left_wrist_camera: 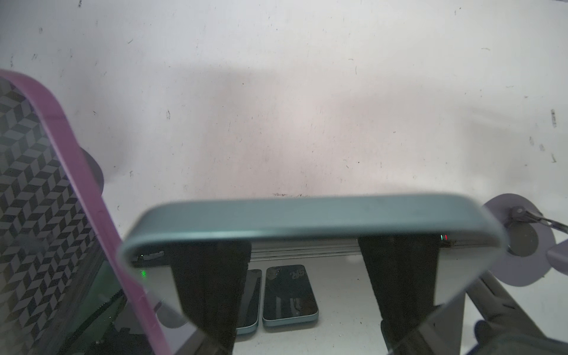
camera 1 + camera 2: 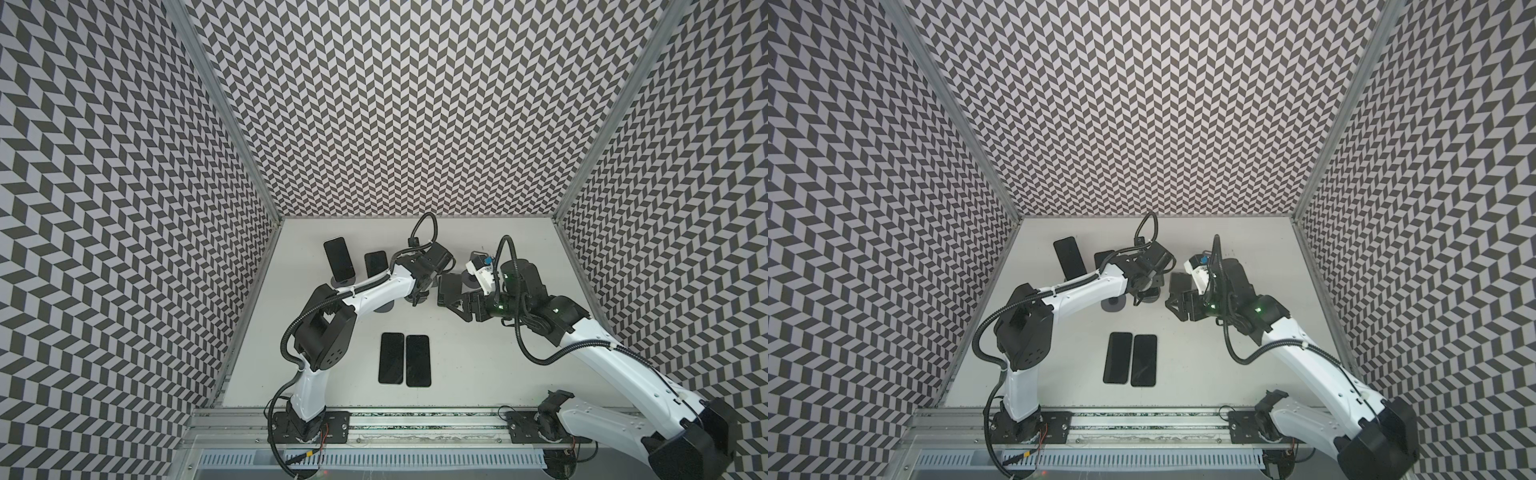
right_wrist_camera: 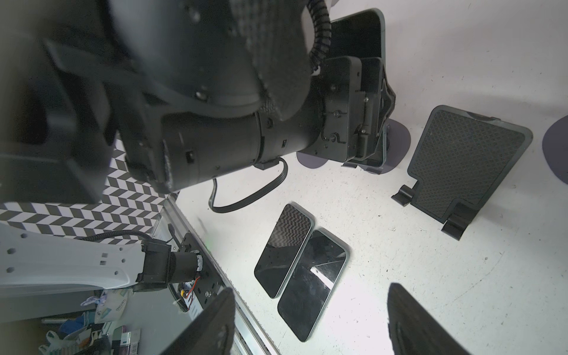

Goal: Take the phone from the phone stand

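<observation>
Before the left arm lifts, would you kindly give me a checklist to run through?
1. Left pincer shut on teal phone: ok.
2. Phone's lower edge free of phone stand: cannot tell, pincer hides it.
3. Right pincer open, empty: ok.
4. Gap to purple phone: cannot tell.
5. Bare table beside two flat phones: ok.

Pose: left arm (image 2: 374,291) and right arm (image 2: 602,345) extend forward, wrists angled toward each other; left claw (image 1: 305,246) closed, right claw (image 3: 310,289) parted.
</observation>
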You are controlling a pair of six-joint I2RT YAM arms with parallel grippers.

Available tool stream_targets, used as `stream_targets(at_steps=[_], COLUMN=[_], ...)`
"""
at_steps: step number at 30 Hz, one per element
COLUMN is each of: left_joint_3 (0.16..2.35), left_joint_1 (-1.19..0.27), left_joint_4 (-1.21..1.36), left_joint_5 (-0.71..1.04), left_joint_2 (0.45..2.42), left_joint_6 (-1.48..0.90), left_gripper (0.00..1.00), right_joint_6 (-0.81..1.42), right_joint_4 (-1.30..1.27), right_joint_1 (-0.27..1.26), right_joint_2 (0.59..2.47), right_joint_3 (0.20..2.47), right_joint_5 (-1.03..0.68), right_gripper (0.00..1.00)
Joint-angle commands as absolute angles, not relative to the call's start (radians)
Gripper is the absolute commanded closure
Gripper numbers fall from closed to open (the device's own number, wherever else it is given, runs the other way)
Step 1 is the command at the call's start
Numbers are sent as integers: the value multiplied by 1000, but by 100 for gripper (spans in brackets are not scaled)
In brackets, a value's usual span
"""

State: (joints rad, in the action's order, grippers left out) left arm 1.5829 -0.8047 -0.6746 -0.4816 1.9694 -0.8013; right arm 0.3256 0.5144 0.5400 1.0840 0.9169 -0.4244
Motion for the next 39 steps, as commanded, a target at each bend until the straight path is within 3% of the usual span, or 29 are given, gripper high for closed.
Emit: stream_targets(at_steps=[1, 39], left_joint_3=[1586, 1511], left_joint_1=[-809, -820], left_joint_4=[-657, -610], left_joint_5=[-531, -552], left_joint_2=[1919, 1768], left_joint_6=[-807, -738], left_gripper=[34, 34], right_joint_6=[327, 338], right_joint_4=[466, 513], right_joint_1=[537, 538], right_joint_2=[1080, 1125], right_joint_3=[919, 1027], right_joint_5=[-437, -381], right_gripper=[24, 25])
